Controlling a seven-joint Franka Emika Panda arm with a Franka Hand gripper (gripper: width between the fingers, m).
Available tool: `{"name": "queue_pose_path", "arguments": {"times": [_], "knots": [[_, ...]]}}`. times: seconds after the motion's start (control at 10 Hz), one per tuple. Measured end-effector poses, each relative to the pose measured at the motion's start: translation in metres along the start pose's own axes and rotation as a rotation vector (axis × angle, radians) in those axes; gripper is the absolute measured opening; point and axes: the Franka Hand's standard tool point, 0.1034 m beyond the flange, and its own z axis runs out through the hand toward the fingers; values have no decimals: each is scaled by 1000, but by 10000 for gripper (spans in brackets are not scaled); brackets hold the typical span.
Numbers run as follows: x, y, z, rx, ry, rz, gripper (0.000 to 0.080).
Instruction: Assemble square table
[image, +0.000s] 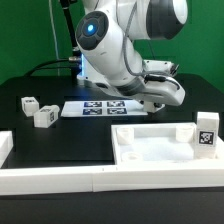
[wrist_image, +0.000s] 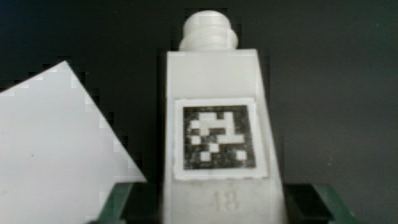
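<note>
A white leg (wrist_image: 217, 110) with a black-and-white tag and a threaded tip fills the wrist view. It lies on the black table between my fingers (wrist_image: 121, 205), which press against its two sides. My gripper (wrist_image: 221, 207) is shut on this leg. In the exterior view the gripper (image: 152, 100) is down at the table, just right of the marker board (image: 100, 107), and the arm hides most of the held leg. The square table's panel (image: 150, 150) lies at the front right. A tagged leg (image: 207, 130) stands at its right edge. Two more legs (image: 28, 103) (image: 45, 116) lie at the exterior view's left.
Long white border bars (image: 100, 182) run along the front and the left edge (image: 5, 146) of the black table. A flat white surface (wrist_image: 54, 140) shows beside the held leg in the wrist view; which part it is I cannot tell.
</note>
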Motion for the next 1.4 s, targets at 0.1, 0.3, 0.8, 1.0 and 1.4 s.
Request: {"name": "queue_pose_path", "arguments": {"times": [0.1, 0.3, 0.8, 1.0, 1.4], "knots": [[0, 0, 0, 0, 0, 0, 289], [1, 2, -43, -66, -1, -53, 290], [-37, -24, -144, -109, 132, -200, 290], [-29, -30, -146, -87, 250, -212, 290], [-1, -48, -214, -137, 543, -327, 291]]}}
